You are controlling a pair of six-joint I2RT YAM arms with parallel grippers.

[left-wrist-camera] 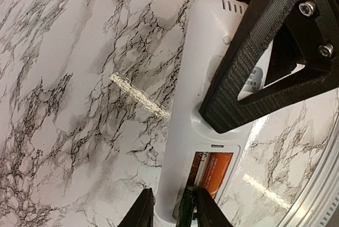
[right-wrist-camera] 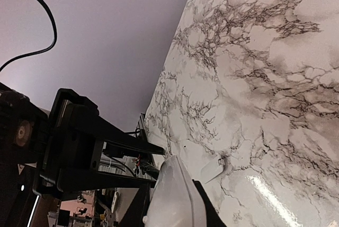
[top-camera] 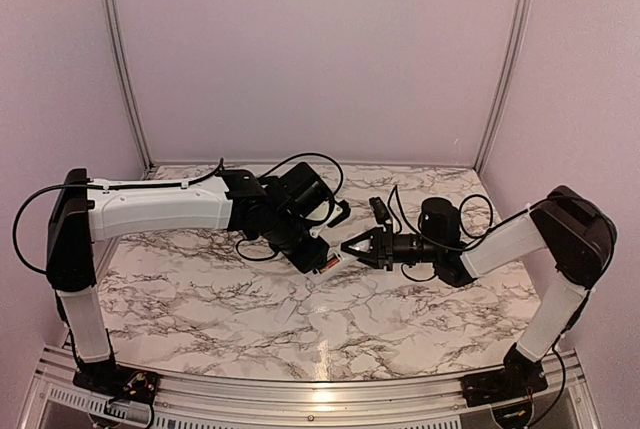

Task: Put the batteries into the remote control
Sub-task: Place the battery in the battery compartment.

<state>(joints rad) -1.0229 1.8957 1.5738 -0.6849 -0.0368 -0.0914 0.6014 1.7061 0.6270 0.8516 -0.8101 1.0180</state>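
Note:
The white remote control (left-wrist-camera: 201, 63) is held above the table, back side up, with its battery bay open. One orange battery (left-wrist-camera: 221, 170) lies seated in the bay. A second battery (left-wrist-camera: 185, 211), dark green at its near end, stands tilted in the empty slot beside it. My left gripper (left-wrist-camera: 174, 198) is over the bay end, jaws a little apart, straddling the remote's side wall and this battery. My right gripper (right-wrist-camera: 172, 203) is shut on the remote (right-wrist-camera: 175, 195); its black finger (left-wrist-camera: 249, 73) clamps the middle. Both grippers meet at mid-table (top-camera: 338, 254).
The small flat white cover plate (right-wrist-camera: 213, 169) lies on the marble table (top-camera: 250, 309) beneath the remote. A bright narrow streak (left-wrist-camera: 140, 96) marks the tabletop left of the remote. Walls close in behind and at both sides; a metal rail runs along the near edge.

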